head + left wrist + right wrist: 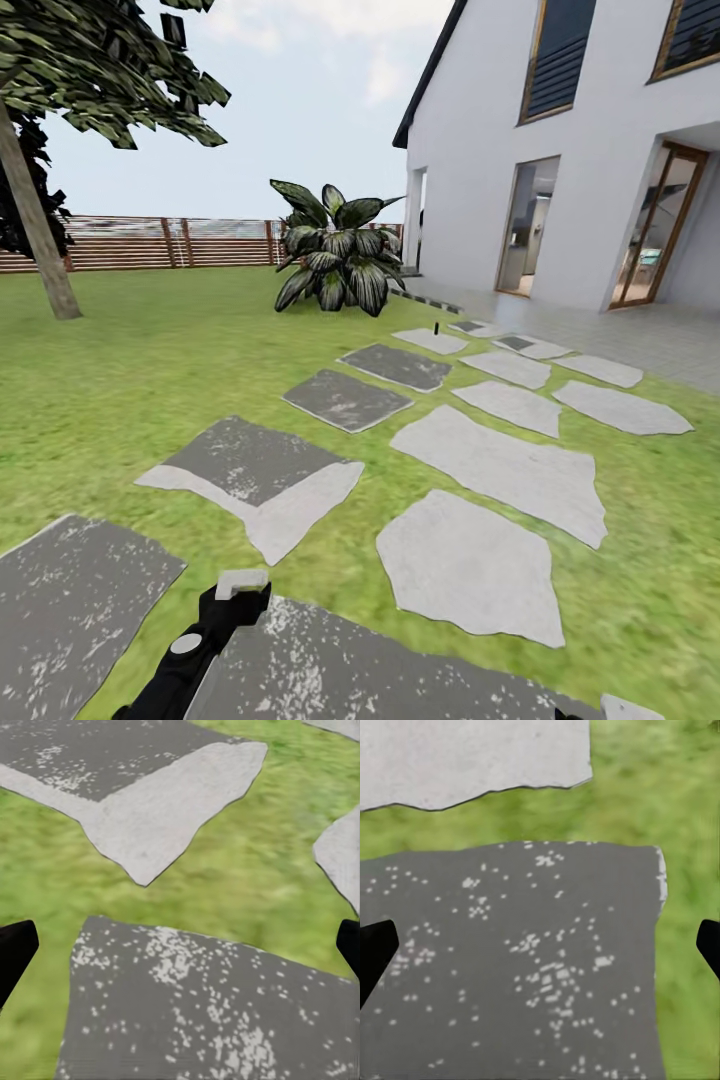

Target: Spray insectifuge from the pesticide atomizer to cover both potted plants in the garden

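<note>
Both grippers hang spread and empty over grey stepping stones (495, 465) in the lawn (130, 380) — left gripper (180, 945), right gripper (540, 945) — striped-leaf plant (335, 260) ahead.

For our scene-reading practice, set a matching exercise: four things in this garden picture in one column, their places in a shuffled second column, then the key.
Things:
1. striped-leaf plant
2. tree trunk
3. wooden fence
4. left end effector

Places:
A. along the far edge of the lawn
B. low in the head view, over a dark stepping stone
C. by the corner of the white house
D. far left on the grass

Pairs: 1-C, 2-D, 3-A, 4-B
</note>
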Robot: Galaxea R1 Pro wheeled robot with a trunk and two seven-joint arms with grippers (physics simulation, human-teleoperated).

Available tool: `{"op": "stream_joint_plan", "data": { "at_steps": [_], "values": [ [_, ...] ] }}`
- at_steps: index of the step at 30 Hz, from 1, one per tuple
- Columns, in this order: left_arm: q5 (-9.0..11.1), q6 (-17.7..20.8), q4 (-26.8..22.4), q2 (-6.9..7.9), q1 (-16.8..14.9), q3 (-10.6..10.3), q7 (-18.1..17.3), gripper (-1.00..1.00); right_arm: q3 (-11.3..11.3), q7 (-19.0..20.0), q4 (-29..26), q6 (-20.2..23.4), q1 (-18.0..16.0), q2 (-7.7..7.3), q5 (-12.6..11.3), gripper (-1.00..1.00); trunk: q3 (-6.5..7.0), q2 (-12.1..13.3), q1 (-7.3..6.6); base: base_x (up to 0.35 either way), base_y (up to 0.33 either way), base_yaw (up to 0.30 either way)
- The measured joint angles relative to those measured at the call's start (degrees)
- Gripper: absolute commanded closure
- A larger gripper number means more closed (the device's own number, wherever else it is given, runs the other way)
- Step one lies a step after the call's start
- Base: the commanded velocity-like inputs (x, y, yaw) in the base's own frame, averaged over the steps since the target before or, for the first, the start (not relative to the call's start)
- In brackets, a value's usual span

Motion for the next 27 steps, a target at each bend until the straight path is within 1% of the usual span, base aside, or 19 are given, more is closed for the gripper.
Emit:
{"op": "stream_joint_plan", "data": {
  "at_steps": [27],
  "values": [
    [0.0,0.0,0.0,0.00,0.0,0.0,0.0,-1.00,0.1,0.0,0.0,0.0,0.0,0.00,0.0,-1.00,0.00,0.0,0.00,0.336,0.000,0.000]
  ]
}}
